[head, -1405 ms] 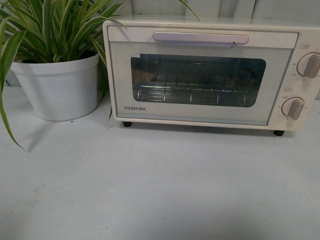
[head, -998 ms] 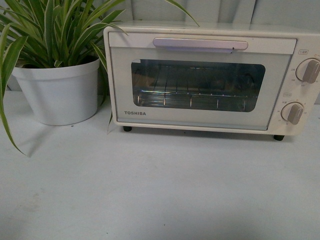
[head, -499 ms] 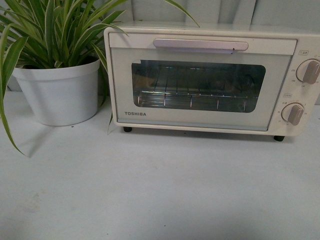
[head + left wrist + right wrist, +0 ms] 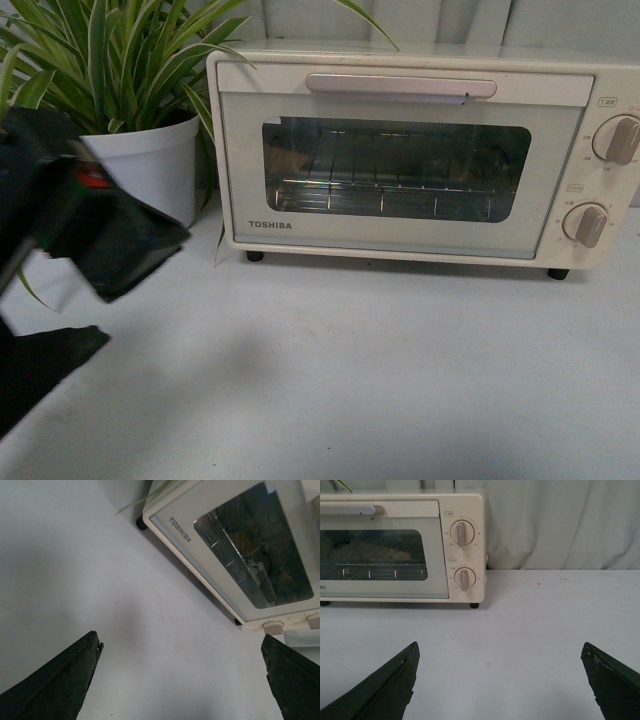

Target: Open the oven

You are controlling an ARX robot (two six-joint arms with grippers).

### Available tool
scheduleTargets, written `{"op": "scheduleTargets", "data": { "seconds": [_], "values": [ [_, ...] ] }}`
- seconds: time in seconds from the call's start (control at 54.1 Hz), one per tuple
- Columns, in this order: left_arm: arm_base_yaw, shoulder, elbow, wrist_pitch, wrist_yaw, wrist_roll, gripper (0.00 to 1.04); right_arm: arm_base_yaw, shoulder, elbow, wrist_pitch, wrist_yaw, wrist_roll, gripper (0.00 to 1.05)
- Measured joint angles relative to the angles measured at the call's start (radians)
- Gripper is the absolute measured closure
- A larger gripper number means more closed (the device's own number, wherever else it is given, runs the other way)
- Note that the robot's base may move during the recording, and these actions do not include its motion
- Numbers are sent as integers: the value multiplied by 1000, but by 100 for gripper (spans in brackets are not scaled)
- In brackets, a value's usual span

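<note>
The left gripper point(image 4: 181, 641), jaws spread wide and empty, has just swung into the front view above the worktop point(image 4: 350, 380). Ahead of the jaws stands the oven point(image 4: 400, 240) (door shut), its bar handle point(image 4: 400, 87) untouched: the reach looks to be only starting. The right gripper point(image 4: 500, 647) has its jaws spread too.

My left arm point(image 4: 85, 235), a dark blur at near left, hides part of the white pot point(image 4: 150, 165); the right end of the oven point(image 4: 400, 235) runs past the front view's edge.
</note>
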Motion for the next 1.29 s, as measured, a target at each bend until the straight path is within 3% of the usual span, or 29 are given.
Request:
{"op": "scheduleTargets", "data": {
  "seconds": [0.296,0.887,0.924,0.961,1.016,1.146,1.294],
  "values": [
    [-69,322,154,68,-26,-119,6,0,0,0,0,0,0,9],
    [-90,491,278,90,-43,-247,7,0,0,0,0,0,0,9],
    [-87,493,282,90,-43,-251,7,-12,3,0,11,-35,18,9],
    [-85,496,285,89,-43,-255,7,-26,37,1,65,-145,71,9],
    [-82,499,287,89,-43,-257,7,-19,90,11,110,-186,98,9],
    [-79,500,291,87,-39,-266,7,35,320,78,256,-135,123,9],
    [-77,500,292,84,-40,-268,7,98,685,288,344,-103,158,9]
  ]
}}
